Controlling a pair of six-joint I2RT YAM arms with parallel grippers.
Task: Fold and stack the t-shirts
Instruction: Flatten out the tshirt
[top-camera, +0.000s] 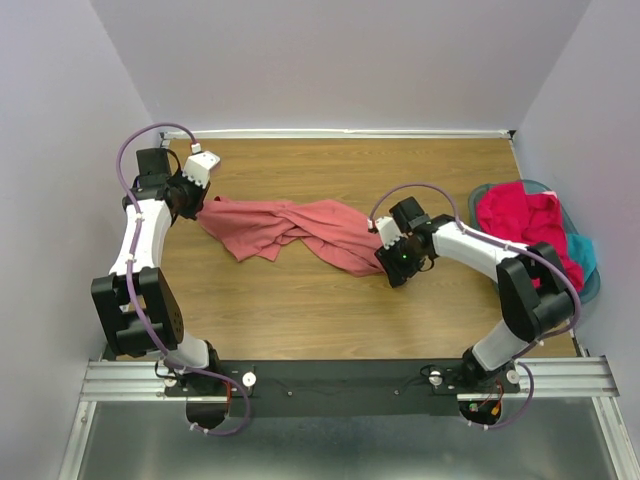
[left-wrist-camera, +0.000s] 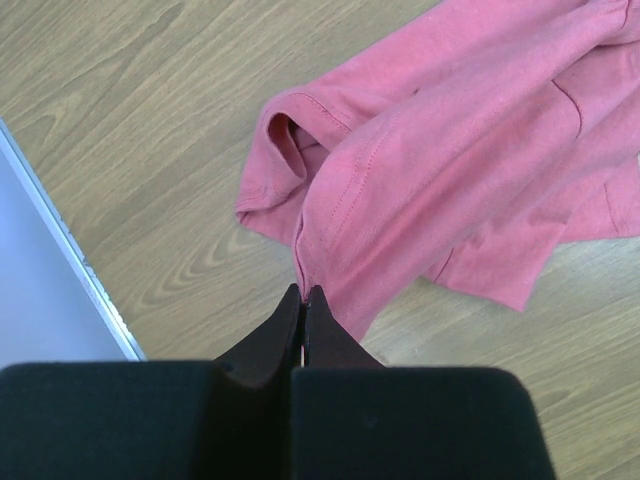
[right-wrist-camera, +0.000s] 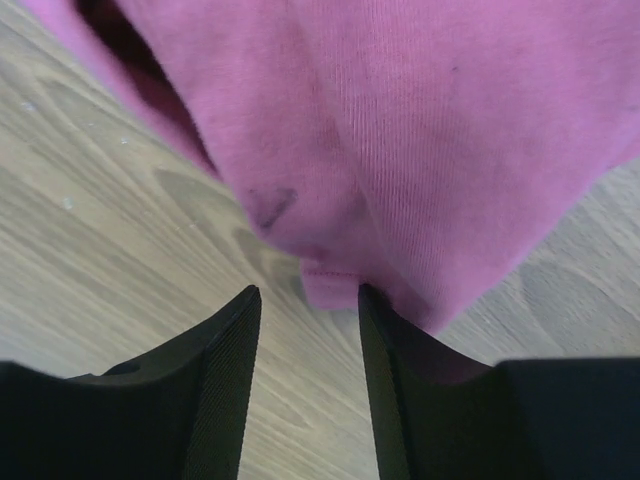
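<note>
So the pink t-shirt (top-camera: 290, 228) is lying twisted and bunched across the middle of the table (top-camera: 300, 320), pulled out kind of like a rope from left to right. We see its left end running right up to the left gripper (left-wrist-camera: 303, 292), whose jaws are pressed tight together on a seamed corner of the cloth. A sleeve opening sits just past that pinch, and the rest fans out in loose folds toward the right.

Over at the other end, the right gripper (right-wrist-camera: 305, 292) is down low at the shirt's right edge with its jaws spread apart. A bit of hem sits right at the gap between the tips, and the cloth touches the right-hand finger (right-wrist-camera: 390, 400), but nothing's clamped there as far as we can tell.

The magenta t-shirt (top-camera: 520, 220) is heaped in the round basket (top-camera: 590, 288) at the table's right edge. A teal t-shirt (top-camera: 583, 250) peeks out beside it, well apart from the pink one.
</note>
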